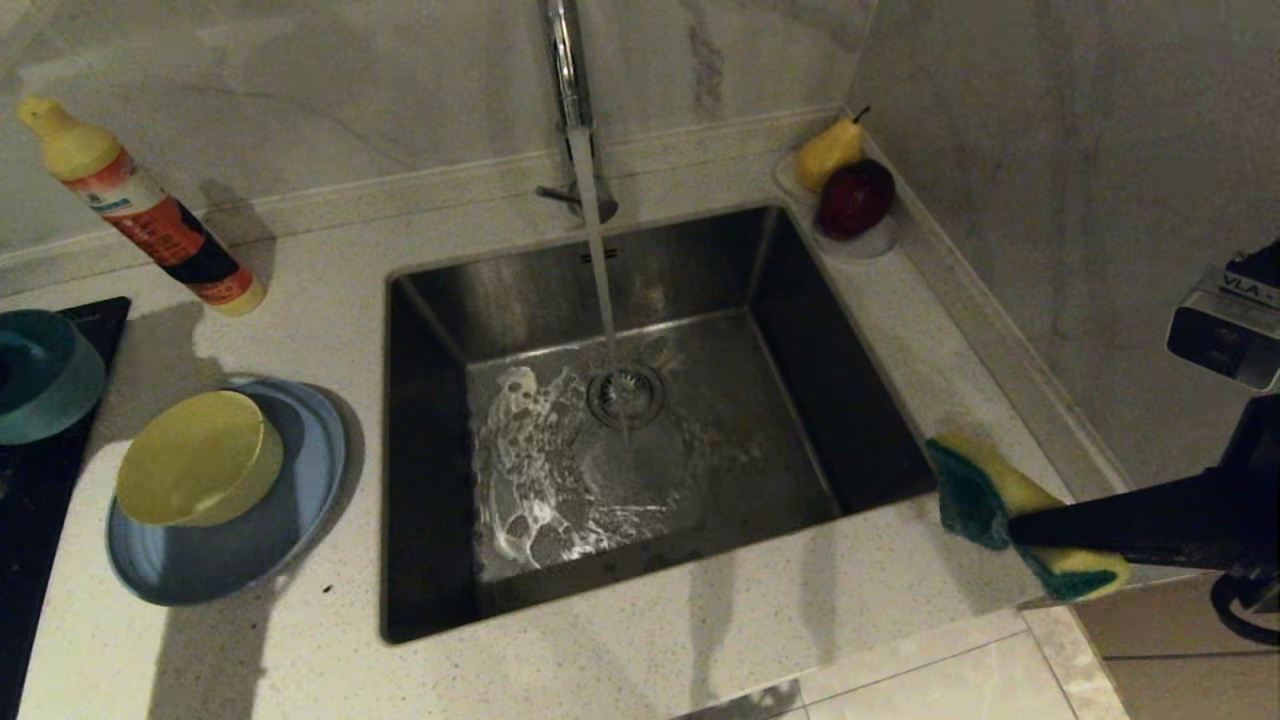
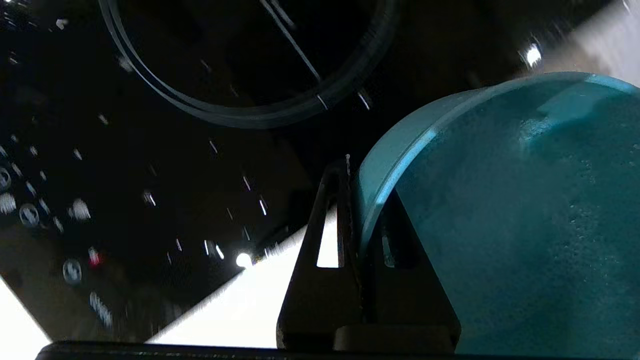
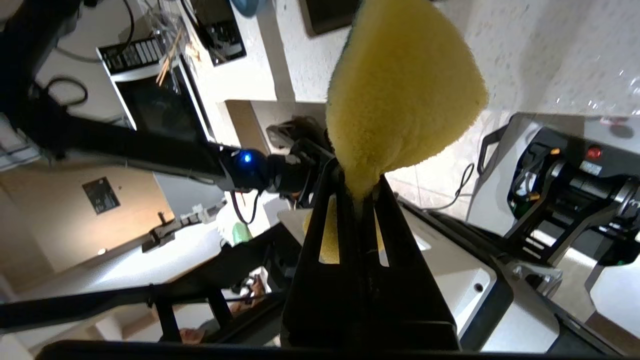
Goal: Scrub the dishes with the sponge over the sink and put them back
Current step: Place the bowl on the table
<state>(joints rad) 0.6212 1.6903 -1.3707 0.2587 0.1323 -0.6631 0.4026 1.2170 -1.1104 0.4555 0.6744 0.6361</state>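
Water runs from the tap (image 1: 570,70) into the steel sink (image 1: 800,330), and foam lies on the sink's floor. At the counter's far left, the teal bowl (image 1: 45,375) is over the black cooktop. My left gripper (image 2: 352,170) is shut on the rim of the teal bowl (image 2: 500,225). A pale-yellow bowl (image 1: 195,458) lies on the light-blue plate (image 1: 290,500), left of the sink. My right gripper (image 1: 1020,530) hovers over the counter right of the sink, shut on the yellow-and-green sponge (image 1: 985,490). The right wrist view shows the sponge (image 3: 400,90) pinched in the right gripper (image 3: 357,185).
A dish-soap bottle (image 1: 150,215) stands near the back wall at the left. A pear (image 1: 828,150) and a red apple (image 1: 855,197) sit on a small white dish (image 1: 870,245) in the back right corner. The black cooktop (image 1: 40,500) runs along the left edge.
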